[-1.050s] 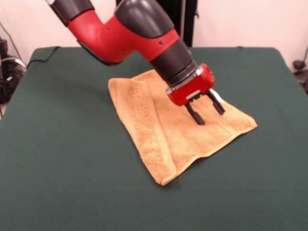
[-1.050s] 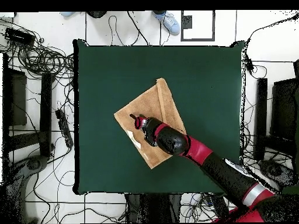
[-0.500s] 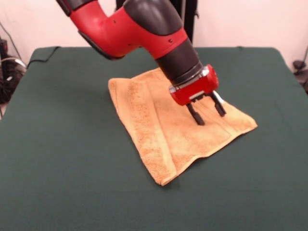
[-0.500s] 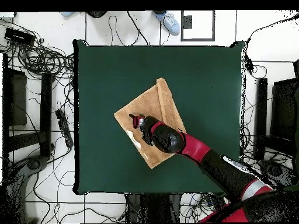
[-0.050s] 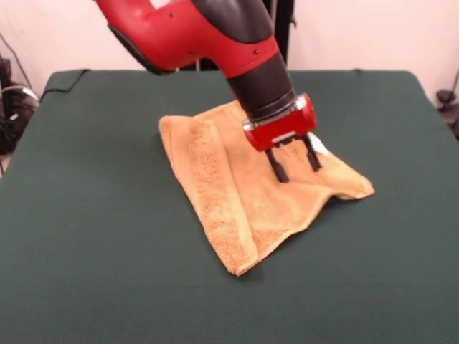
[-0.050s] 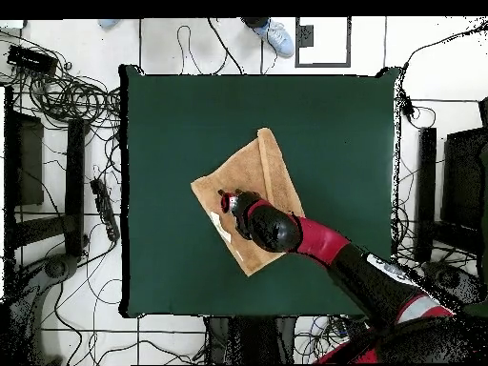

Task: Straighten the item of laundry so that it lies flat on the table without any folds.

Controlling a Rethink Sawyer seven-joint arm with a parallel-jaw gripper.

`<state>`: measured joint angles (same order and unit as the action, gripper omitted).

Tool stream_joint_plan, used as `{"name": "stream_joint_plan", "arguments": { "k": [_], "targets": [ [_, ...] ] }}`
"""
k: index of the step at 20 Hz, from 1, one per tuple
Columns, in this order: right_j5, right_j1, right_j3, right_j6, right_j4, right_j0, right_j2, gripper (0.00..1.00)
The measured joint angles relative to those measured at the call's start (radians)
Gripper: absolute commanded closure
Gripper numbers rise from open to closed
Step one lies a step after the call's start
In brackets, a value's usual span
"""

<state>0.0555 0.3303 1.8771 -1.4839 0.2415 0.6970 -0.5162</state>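
From my station I see the golden-orange terry hand towel [image 5: 244,193] lying near the middle of the dark green table [image 5: 93,236], turned so it sits as a diamond rather than square to the table edges. In the front view its left side is doubled over into a thick folded strip that runs from the far left corner down to the nearest corner, so it is not flat there. The right corner [image 5: 358,190] is drawn in and slightly ruffled, with a shallow wrinkle rising in the cloth just below the gripper [image 5: 294,166]. The red and black arm [image 5: 215,43] comes down at a slant from the upper left, and the gripper's 2 dark fingers [image 5: 278,169] stand apart with a clear gap between them, their tips down on the towel's right half; I cannot tell whether any cloth is caught between them. A small white tag [image 5: 320,147] peeks out just beside the right finger at the towel's far edge. From the overhead view the towel [image 6: 257,172] again sits near the table's [image 6: 343,124] centre, with the gripper [image 6: 227,201] over the left part of it, farther from the robot's base. A person's shoe [image 6: 277,36] shows on the floor beyond the table's far edge.
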Motion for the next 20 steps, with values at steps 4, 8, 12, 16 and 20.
{"name": "stream_joint_plan", "arguments": {
  "k": [4,8,12,16,20],
  "targets": [
    [0.0,0.095,0.0,0.0,0.0,-0.095,0.149,0.0],
    [0.0,0.169,-0.001,0.0,0.0,-0.154,0.29,0.0],
    [0.001,0.198,-0.002,0.0,0.001,-0.154,0.346,0.0],
    [0.0,0.219,-0.008,0.0,0.001,-0.137,0.395,0.0],
    [0.0,0.228,-0.013,0.0,0.001,-0.117,0.42,0.0]
  ]
}}
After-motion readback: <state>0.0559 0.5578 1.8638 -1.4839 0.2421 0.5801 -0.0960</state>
